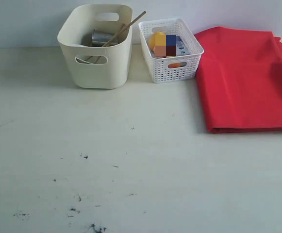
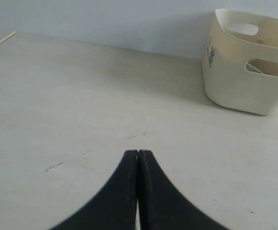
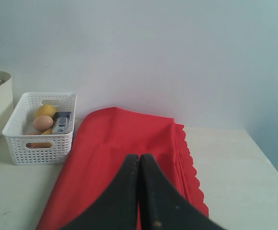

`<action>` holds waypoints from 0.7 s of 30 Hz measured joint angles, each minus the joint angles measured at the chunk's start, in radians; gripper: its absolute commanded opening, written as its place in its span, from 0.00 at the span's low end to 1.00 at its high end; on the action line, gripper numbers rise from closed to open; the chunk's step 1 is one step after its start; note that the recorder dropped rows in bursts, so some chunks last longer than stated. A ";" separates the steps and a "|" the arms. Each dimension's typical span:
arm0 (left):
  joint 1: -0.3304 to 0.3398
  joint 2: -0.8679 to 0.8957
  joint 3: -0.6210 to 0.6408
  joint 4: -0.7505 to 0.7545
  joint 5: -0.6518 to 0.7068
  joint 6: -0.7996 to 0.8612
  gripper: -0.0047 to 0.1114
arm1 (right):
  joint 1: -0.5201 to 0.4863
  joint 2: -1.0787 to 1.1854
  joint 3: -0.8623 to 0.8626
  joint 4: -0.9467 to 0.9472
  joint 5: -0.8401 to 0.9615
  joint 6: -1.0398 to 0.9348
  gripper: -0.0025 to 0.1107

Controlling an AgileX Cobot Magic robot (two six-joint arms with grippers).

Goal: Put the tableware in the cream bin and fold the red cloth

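The cream bin (image 1: 98,53) stands at the back left of the table and holds tableware: a steel cup (image 1: 102,37) and wooden chopsticks (image 1: 126,28) leaning out over its rim. The same cream bin (image 2: 244,67) shows in the left wrist view. The red cloth (image 1: 245,77) lies folded flat at the back right; its scalloped edge shows on the red cloth (image 3: 124,139) in the right wrist view. My left gripper (image 2: 138,153) is shut and empty above bare table. My right gripper (image 3: 139,157) is shut and empty, held high in front of the cloth. Neither gripper appears in the exterior view.
A white lattice basket (image 1: 187,60) sits between bin and cloth, holding a yellow lemon (image 1: 156,38) and a milk carton (image 3: 61,121). A wall runs behind the table. Dark scuff marks (image 1: 82,213) dot the front of the tabletop.
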 measured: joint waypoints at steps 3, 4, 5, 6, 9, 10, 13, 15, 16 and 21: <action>0.000 0.000 0.000 0.000 0.000 0.000 0.04 | 0.000 0.000 0.000 0.000 0.000 0.000 0.02; 0.000 0.000 0.000 0.000 0.000 0.000 0.04 | 0.000 0.000 0.000 0.000 0.000 0.000 0.02; 0.000 0.000 0.000 0.000 0.000 0.000 0.04 | 0.000 0.000 0.000 0.000 0.000 0.000 0.02; 0.000 0.000 0.000 0.000 0.000 0.000 0.04 | 0.000 0.000 0.000 0.000 0.000 0.000 0.02; 0.000 0.000 0.000 0.000 0.000 0.000 0.04 | 0.000 0.000 0.000 0.000 0.000 0.000 0.02; 0.000 0.000 0.000 0.000 0.000 0.000 0.04 | 0.000 0.000 0.000 0.000 0.000 0.000 0.02; 0.000 0.000 0.000 0.000 0.001 0.000 0.04 | 0.003 -0.012 0.000 0.000 0.000 0.000 0.02; 0.000 0.000 0.000 0.000 0.001 0.000 0.04 | 0.003 -0.020 0.000 0.000 0.000 0.000 0.02; 0.000 0.000 0.000 0.000 0.001 0.000 0.04 | 0.003 -0.020 0.000 0.000 0.000 0.000 0.02; 0.000 0.000 0.000 0.000 0.001 0.000 0.04 | 0.003 -0.023 0.000 0.000 0.000 0.000 0.02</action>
